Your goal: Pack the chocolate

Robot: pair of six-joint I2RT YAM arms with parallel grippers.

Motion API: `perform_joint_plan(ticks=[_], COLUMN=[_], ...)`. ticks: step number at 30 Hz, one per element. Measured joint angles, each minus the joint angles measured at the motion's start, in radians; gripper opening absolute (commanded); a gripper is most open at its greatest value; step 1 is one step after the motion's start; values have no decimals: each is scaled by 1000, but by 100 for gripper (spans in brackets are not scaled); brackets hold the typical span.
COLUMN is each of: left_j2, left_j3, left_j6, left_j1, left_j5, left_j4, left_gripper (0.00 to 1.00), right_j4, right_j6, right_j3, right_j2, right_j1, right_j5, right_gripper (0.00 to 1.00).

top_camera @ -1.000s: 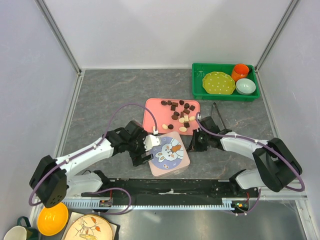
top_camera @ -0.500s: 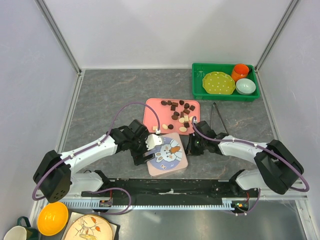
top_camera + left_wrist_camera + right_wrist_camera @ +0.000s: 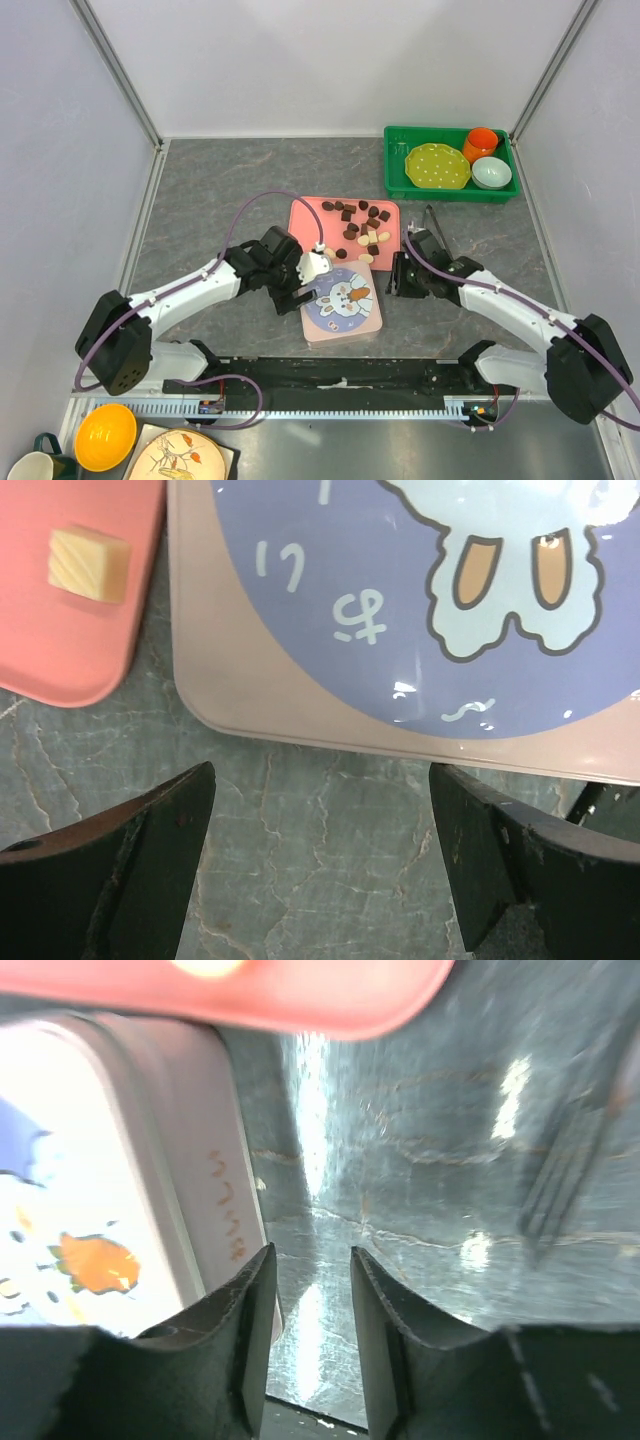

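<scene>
Several dark brown and cream-white chocolate pieces (image 3: 358, 224) lie on a pink tray (image 3: 305, 214). One cream square piece (image 3: 88, 563) shows in the left wrist view on the tray's corner (image 3: 60, 650). A closed pink box with a purple rabbit lid (image 3: 342, 305) lies in front of the tray, also in the left wrist view (image 3: 400, 600) and the right wrist view (image 3: 120, 1230). My left gripper (image 3: 303, 292) (image 3: 320, 780) is wide open and empty at the box's left edge. My right gripper (image 3: 395, 278) (image 3: 312, 1260) stands at the box's right side, jaws a narrow gap apart, nothing between them.
Black tongs (image 3: 437, 232) lie right of the tray, blurred in the right wrist view (image 3: 565, 1160). A green crate (image 3: 398, 188) at the back right holds a yellow plate (image 3: 437, 166), an orange cup (image 3: 481, 143) and a pale bowl (image 3: 491, 173).
My left gripper moved right and toward the tray's near left corner. My right gripper moved slightly right and back from the box. The box shifted a little.
</scene>
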Motion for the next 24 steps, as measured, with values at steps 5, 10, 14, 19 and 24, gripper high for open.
perform_joint_plan(ticks=[5, 10, 14, 19, 24], left_j2=[35, 13, -84, -238, -291], left_j3=[16, 24, 70, 157, 172], left_j6=[4, 14, 14, -8, -51], left_j1=[41, 152, 224, 227, 227], left_j5=[-15, -30, -46, -36, -11], left_j4=[23, 3, -61, -127, -168], left_gripper=[95, 97, 99, 99, 99], right_j4=[-73, -153, -165, -165, -165], right_j6=[-27, -60, -110, -155, -180], right_j3=[45, 99, 174, 235, 252], right_j2=[-68, -153, -187, -194, -198], right_j1=[-3, -4, -4, -4, -4], right_j5=[69, 119, 150, 160, 179], right_gripper=[52, 98, 98, 98, 98])
